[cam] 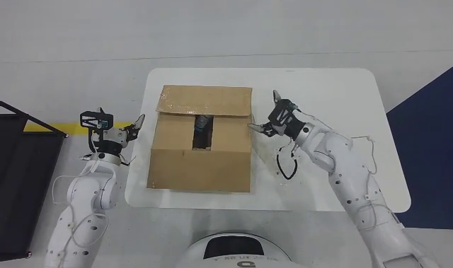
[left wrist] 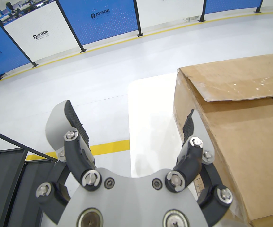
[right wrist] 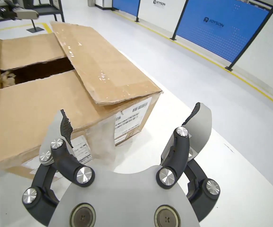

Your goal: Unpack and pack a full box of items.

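A brown cardboard box (cam: 202,158) stands on the white table (cam: 333,98), its top flaps nearly closed with a narrow dark slot (cam: 202,132) in the middle where a dark item shows. My left gripper (cam: 134,124) is open beside the box's left side (left wrist: 240,131), one finger (left wrist: 189,125) close to the box wall. My right gripper (cam: 269,112) is open at the box's right side, near the labelled end wall (right wrist: 131,119). In the right wrist view the far flap (right wrist: 98,60) tilts up and crumpled paper (right wrist: 7,80) shows inside the slot.
A black cable (cam: 287,165) hangs from the right arm. A dark rack (cam: 21,183) stands on the floor left of the table. Blue and white fence panels (left wrist: 98,17) ring the room. Bare table lies right of the box.
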Available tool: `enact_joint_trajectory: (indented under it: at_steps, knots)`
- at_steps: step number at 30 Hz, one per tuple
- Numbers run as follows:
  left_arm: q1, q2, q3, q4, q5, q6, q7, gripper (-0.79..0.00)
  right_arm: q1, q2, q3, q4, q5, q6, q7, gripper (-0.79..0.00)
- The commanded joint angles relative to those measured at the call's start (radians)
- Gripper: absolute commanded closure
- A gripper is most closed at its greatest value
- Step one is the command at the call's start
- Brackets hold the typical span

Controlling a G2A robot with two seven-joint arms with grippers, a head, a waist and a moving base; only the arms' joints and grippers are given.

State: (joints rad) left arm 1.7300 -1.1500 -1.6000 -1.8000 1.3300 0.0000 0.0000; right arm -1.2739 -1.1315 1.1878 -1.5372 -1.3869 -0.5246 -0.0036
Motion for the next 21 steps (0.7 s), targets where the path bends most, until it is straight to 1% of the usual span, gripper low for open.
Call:
enact_joint_trajectory:
  at_steps: [1,4,8,10,11,15,18,21]
  knots:
    - [0.000,0.000,0.000,0.000,0.000,0.000,0.000,-0.785,0.020,-0.008,-0.028,0.004,-0.011,0.057,0.048,-0.785]
    - [0.000,0.000,0.000,0.000,0.000,0.000,0.000,-0.785,0.052,-0.018,-0.058,0.022,-0.003,0.092,0.089,-0.785]
    - [0.000,0.000,0.000,0.000,0.000,0.000,0.000,-0.785,0.085,-0.029,-0.069,0.042,0.009,0.162,0.117,-0.785]
    - [0.000,0.000,0.000,0.000,0.000,0.000,0.000,-0.785,0.097,-0.034,-0.068,0.037,-0.025,0.258,0.143,-0.785]
    - [0.000,0.000,0.000,0.000,0.000,0.000,0.000,-0.785,0.099,-0.037,-0.076,0.026,-0.031,0.286,0.148,-0.785]
    - [0.000,0.000,0.000,0.000,0.000,0.000,0.000,-0.785,0.144,-0.049,-0.080,0.024,0.029,0.291,0.135,-0.785]
    - [0.000,0.000,0.000,0.000,0.000,0.000,0.000,-0.785,0.211,-0.061,-0.102,0.041,0.048,0.295,0.168,-0.785]
    - [0.000,0.000,0.000,0.000,0.000,0.000,0.000,-0.785,0.307,-0.078,-0.135,0.090,0.060,0.307,0.234,-0.785]
